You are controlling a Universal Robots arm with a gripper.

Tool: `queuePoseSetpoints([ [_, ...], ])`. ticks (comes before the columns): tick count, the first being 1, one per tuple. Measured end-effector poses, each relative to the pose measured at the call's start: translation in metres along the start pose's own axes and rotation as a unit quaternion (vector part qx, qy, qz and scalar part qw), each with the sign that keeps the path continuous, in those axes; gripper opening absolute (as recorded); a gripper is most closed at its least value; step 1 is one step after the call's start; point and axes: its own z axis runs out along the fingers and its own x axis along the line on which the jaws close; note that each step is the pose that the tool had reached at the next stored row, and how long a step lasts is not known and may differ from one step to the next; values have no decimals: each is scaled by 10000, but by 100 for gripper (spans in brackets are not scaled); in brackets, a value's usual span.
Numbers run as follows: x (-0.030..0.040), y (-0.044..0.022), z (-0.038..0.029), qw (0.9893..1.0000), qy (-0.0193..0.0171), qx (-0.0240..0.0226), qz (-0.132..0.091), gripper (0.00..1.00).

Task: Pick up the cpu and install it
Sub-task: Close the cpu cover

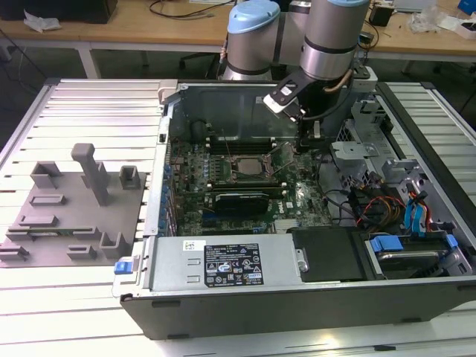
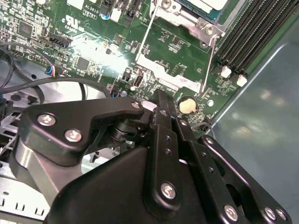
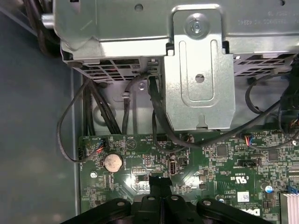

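Observation:
The cpu (image 2: 208, 3) shows in the second wrist view as a pale silver corner lying inside the metal socket frame (image 2: 187, 18), at the picture's edge. In the exterior view the socket (image 1: 242, 165) sits mid-motherboard, with its wire lever (image 1: 281, 158) swung up beside it. My gripper (image 1: 311, 132) hangs over the board just to the exterior view's right of the socket. Its black fingers (image 2: 161, 107) are pressed together, and I see nothing between them. In the first wrist view the gripper (image 3: 159, 183) points at the green board near a coin battery (image 3: 112, 162).
The open computer case (image 1: 223, 312) lies on a slatted table. Memory slots (image 2: 254, 32), a metal drive cage (image 3: 196, 70) and loose black cables (image 3: 154, 121) crowd the board. A grey fixture block (image 1: 71, 216) stands at the exterior view's left. The power supply (image 1: 230, 264) lines the near side.

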Motion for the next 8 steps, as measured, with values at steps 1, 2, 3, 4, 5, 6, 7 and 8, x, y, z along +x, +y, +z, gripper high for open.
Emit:
queuePoseSetpoints([
  [1, 0, 0, 13, 10000, 0, 0, 0, 11],
  [2, -1, -1, 37, 10000, -1, 2, 0, 11],
  [3, -1, -2, 50, 10000, -1, 3, 0, 11],
  [4, -1, -2, 60, 10000, 0, 4, 0, 11],
  [5, -1, -2, 60, 10000, -2, 4, 0, 11],
  [6, -1, -2, 61, 10000, -1, 4, 0, 11],
  [7, -1, -2, 61, 10000, -1, 4, 0, 11],
  [8, -1, -2, 62, 10000, -1, 4, 0, 11],
])
